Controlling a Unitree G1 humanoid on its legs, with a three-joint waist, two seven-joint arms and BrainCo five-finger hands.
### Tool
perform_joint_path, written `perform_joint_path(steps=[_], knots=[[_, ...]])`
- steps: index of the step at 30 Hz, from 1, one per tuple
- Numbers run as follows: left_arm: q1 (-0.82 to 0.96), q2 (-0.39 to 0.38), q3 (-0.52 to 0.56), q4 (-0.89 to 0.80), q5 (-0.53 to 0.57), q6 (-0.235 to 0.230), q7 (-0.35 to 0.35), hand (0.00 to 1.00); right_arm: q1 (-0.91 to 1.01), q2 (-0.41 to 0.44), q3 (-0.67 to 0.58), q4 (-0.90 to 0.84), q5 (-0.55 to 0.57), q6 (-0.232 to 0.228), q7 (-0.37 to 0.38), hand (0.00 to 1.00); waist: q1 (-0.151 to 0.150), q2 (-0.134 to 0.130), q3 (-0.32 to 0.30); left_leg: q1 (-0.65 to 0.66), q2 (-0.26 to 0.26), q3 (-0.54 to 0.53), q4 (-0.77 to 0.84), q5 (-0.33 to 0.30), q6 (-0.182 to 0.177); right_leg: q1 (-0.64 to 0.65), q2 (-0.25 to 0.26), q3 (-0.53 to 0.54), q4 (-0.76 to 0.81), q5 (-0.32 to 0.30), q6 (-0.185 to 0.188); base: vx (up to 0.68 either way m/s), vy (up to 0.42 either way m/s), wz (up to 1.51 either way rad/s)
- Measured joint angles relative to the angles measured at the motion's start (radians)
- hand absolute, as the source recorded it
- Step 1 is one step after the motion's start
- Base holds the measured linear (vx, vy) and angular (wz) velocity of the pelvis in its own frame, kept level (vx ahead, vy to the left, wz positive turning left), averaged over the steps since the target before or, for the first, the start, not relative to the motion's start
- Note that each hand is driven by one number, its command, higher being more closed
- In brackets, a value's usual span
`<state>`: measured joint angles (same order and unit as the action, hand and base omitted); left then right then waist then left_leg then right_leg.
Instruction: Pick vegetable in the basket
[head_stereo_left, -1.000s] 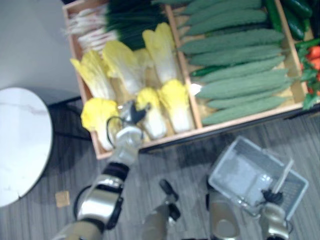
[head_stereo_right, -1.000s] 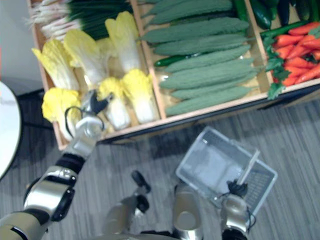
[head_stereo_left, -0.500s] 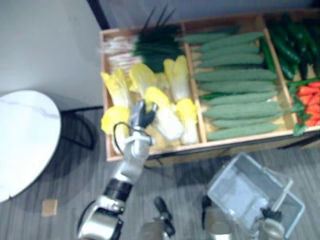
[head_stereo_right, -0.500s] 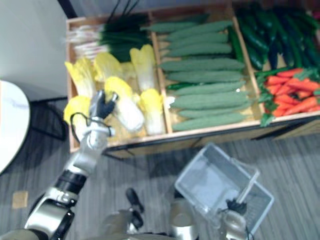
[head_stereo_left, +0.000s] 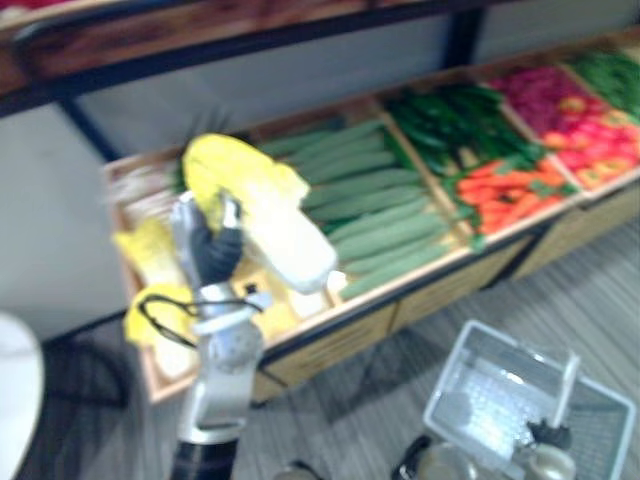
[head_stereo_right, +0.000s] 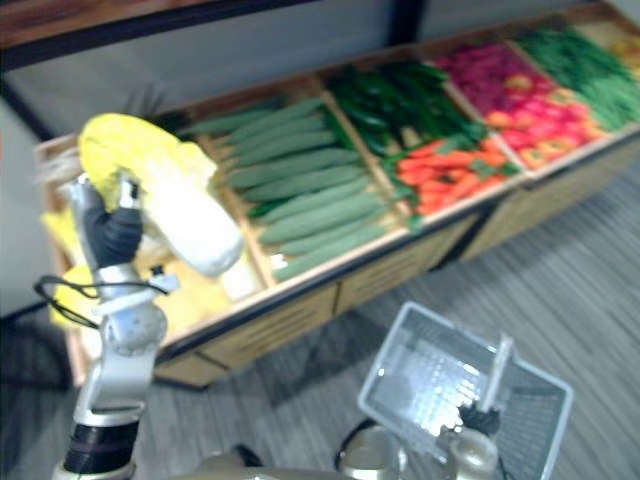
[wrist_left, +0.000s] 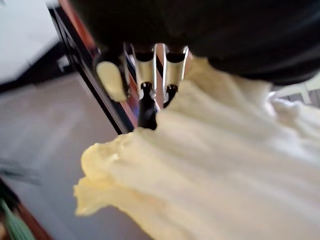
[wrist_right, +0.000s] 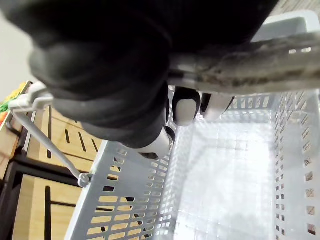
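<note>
A pale napa cabbage (head_stereo_left: 272, 215) with yellow leaf tips hangs in the air above the wooden display crate (head_stereo_left: 330, 320). My left hand (head_stereo_left: 210, 252) is shut on it from the side, and the left wrist view shows the cabbage (wrist_left: 210, 165) pressed against the fingers (wrist_left: 155, 70). A white plastic basket (head_stereo_left: 490, 400) hangs low at the right, over the floor in front of the crate. My right hand (wrist_right: 100, 70) is shut on the basket's handle (wrist_right: 260, 55). The basket's mesh floor looks bare.
More cabbages (head_stereo_left: 150, 250) lie in the crate's left compartment. Beside them are ridged green gourds (head_stereo_left: 370, 215), dark cucumbers (head_stereo_left: 440, 110), carrots (head_stereo_left: 500, 180), red produce (head_stereo_left: 560, 100) and leafy greens (head_stereo_left: 610, 70). A dark shelf runs above. A white round table (head_stereo_left: 15, 400) stands at the left edge.
My left hand has lifted the cabbage out of the crate's left compartment and raised it. The camera has tilted up, so the whole scene has shifted. The right hand still holds the basket.
</note>
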<state>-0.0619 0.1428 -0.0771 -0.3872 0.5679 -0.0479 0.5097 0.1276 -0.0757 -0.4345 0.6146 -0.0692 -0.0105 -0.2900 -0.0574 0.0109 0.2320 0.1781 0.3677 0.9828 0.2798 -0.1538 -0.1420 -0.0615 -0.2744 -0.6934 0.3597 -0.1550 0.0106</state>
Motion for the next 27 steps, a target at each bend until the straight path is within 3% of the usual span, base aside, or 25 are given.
perform_joint_path(steps=[1, 2, 3, 4, 5, 8, 10, 12, 14, 15, 17, 19, 21, 23, 24, 25, 26, 27], knots=[[0.010, -0.015, -0.012, 0.009, 0.000, -0.009, -0.009, 1.00, 0.008, -0.001, 0.012, -0.020, -0.001, 0.001, 0.001, 1.00, 0.001, 0.011, -0.006, 0.000, 0.038, 0.010, 0.067, -0.020, 0.014, -0.010, 0.021, 0.037, 0.002, -0.012, 0.001, 0.13, -0.164, -1.77], [0.032, -0.032, -0.045, 0.037, -0.003, -0.028, -0.025, 1.00, 0.014, -0.003, 0.035, -0.051, -0.002, 0.006, 0.008, 1.00, 0.002, 0.022, -0.013, -0.009, 0.120, -0.023, 0.223, -0.012, 0.072, -0.024, 0.064, 0.105, 0.003, -0.022, -0.012, 0.12, -0.097, -1.47], [0.043, -0.034, -0.057, 0.055, -0.005, -0.033, -0.033, 1.00, 0.019, -0.004, 0.052, -0.064, -0.003, 0.010, 0.011, 1.00, 0.002, 0.022, -0.013, -0.023, 0.153, -0.073, 0.300, 0.013, 0.121, -0.026, 0.093, 0.142, 0.000, -0.024, -0.018, 0.23, -0.173, -2.59], [0.094, -0.044, -0.078, 0.118, -0.017, -0.040, -0.054, 1.00, 0.041, -0.011, 0.096, -0.126, -0.007, 0.021, 0.014, 1.00, 0.001, 0.029, -0.017, -0.128, 0.153, -0.377, 0.499, 0.023, 0.129, -0.029, 0.155, 0.271, -0.017, -0.030, -0.040, 0.25, -0.124, -2.60], [0.120, -0.047, -0.084, 0.140, -0.028, -0.044, -0.066, 1.00, 0.044, -0.015, 0.112, -0.144, -0.008, 0.023, 0.014, 1.00, 0.001, 0.035, -0.021, -0.179, 0.075, -0.519, 0.528, -0.031, 0.101, -0.038, 0.175, 0.347, -0.017, -0.031, -0.047, 0.30, -0.071, -2.94], [0.203, -0.064, -0.085, 0.204, -0.122, -0.084, -0.093, 1.00, 0.052, -0.018, 0.190, -0.207, -0.009, 0.027, 0.015, 1.00, 0.012, 0.033, -0.022, -0.270, -0.105, -0.738, 0.438, -0.142, 0.110, -0.028, 0.222, 0.533, -0.031, -0.029, -0.052, 0.27, 0.086, -1.82], [0.233, -0.064, -0.084, 0.228, -0.135, -0.087, -0.102, 1.00, 0.051, -0.026, 0.232, -0.232, -0.014, 0.026, 0.015, 1.00, 0.026, 0.035, -0.024, -0.306, -0.191, -0.852, 0.300, -0.156, 0.102, -0.021, 0.236, 0.626, -0.048, -0.029, -0.051, 0.24, 0.174, -1.69], [0.252, -0.066, -0.079, 0.256, -0.135, -0.101, -0.103, 1.00, 0.046, -0.034, 0.260, -0.253, -0.030, 0.021, 0.015, 1.00, 0.042, 0.037, -0.028, -0.335, -0.265, -0.967, 0.095, -0.125, 0.087, -0.024, 0.243, 0.725, -0.067, -0.028, -0.044, 0.23, 0.241, -1.65], [0.263, -0.084, -0.072, 0.287, -0.134, -0.105, -0.103, 1.00, 0.040, -0.036, 0.272, -0.253, -0.039, 0.020, 0.016, 1.00, 0.056, 0.055, -0.045, -0.306, -0.277, -0.979, -0.005, -0.001, 0.067, -0.025, 0.260, 0.796, -0.082, -0.021, -0.001, 0.27, 0.268, -1.20], [0.254, -0.083, -0.067, 0.331, -0.135, -0.101, -0.106, 1.00, 0.050, -0.028, 0.293, -0.265, -0.039, 0.018, 0.018, 1.00, 0.052, 0.035, -0.054, -0.297, -0.288, -0.928, -0.013, -0.004, 0.084, -0.007, 0.241, 0.834, -0.126, 0.004, 0.040, 0.32, 0.273, -0.85], [0.244, -0.086, -0.074, 0.346, -0.135, -0.096, -0.124, 1.00, 0.053, -0.010, 0.298, -0.269, -0.040, 0.019, 0.023, 1.00, 0.037, 0.006, -0.058, -0.288, -0.310, -0.891, -0.010, -0.011, 0.103, -0.002, 0.214, 0.859, -0.167, 0.019, 0.064, 0.29, 0.252, -0.54], [0.245, -0.096, -0.092, 0.347, -0.135, -0.095, -0.140, 1.00, 0.056, 0.005, 0.297, -0.273, -0.042, 0.019, 0.039, 1.00, 0.039, -0.007, -0.057, -0.256, -0.324, -0.849, -0.028, -0.019, 0.117, -0.007, 0.194, 0.857, -0.144, 0.023, 0.072, 0.26, 0.206, -0.52], [0.242, -0.094, -0.122, 0.350, -0.135, -0.095, -0.157, 1.00, 0.058, 0.027, 0.302, -0.273, -0.052, 0.021, 0.047, 1.00, 0.037, -0.011, -0.055, -0.173, -0.331, -0.811, -0.084, -0.040, 0.140, -0.038, 0.184, 0.804, -0.010, -0.003, 0.113, 0.19, 0.104, -0.52], [0.205, -0.031, -0.184, 0.376, -0.159, -0.096, -0.174, 1.00, 0.056, 0.070, 0.347, -0.273, -0.052, 0.023, 0.053, 1.00, 0.029, -0.041, -0.039, -0.077, -0.332, -0.792, -0.133, -0.047, 0.145, -0.129, 0.123, 0.633, 0.275, -0.004, 0.145, 0.16, 0.044, -0.22], [0.193, -0.016, -0.204, 0.390, -0.167, -0.096, -0.179, 1.00, 0.055, 0.077, 0.359, -0.273, -0.052, 0.023, 0.053, 1.00, 0.025, -0.048, -0.041, -0.058, -0.332, -0.793, -0.141, -0.049, 0.147, -0.149, 0.100, 0.588, 0.327, -0.009, 0.137, 0.18, -0.061, 0.07], [0.178, -0.004, -0.237, 0.417, -0.173, -0.096, -0.190, 1.00, 0.050, 0.076, 0.379, -0.274, -0.053, 0.023, 0.054, 1.00, 0.016, -0.048, -0.042, -0.040, -0.326, -0.790, -0.141, -0.062, 0.146, -0.176, 0.060, 0.515, 0.391, -0.046, 0.087, 0.23, -0.101, -0.03], [0.174, 0.002, -0.270, 0.432, -0.173, -0.096, -0.202, 1.00, 0.036, 0.070, 0.400, -0.278, -0.067, 0.023, 0.054, 1.00, 0.012, -0.049, -0.046, -0.032, -0.313, -0.783, -0.136, -0.079, 0.131, -0.196, 0.042, 0.469, 0.374, -0.066, 0.056, 0.23, -0.120, -0.12], [0.170, 0.012, -0.298, 0.446, -0.173, -0.100, -0.209, 1.00, 0.024, 0.071, 0.415, -0.288, -0.080, 0.023, 0.055, 1.00, 0.011, -0.049, -0.046, -0.032, -0.302, -0.779, -0.133, -0.087, 0.121, -0.209, 0.038, 0.446, 0.320, -0.070, 0.048, 0.15, -0.109, -0.18]])
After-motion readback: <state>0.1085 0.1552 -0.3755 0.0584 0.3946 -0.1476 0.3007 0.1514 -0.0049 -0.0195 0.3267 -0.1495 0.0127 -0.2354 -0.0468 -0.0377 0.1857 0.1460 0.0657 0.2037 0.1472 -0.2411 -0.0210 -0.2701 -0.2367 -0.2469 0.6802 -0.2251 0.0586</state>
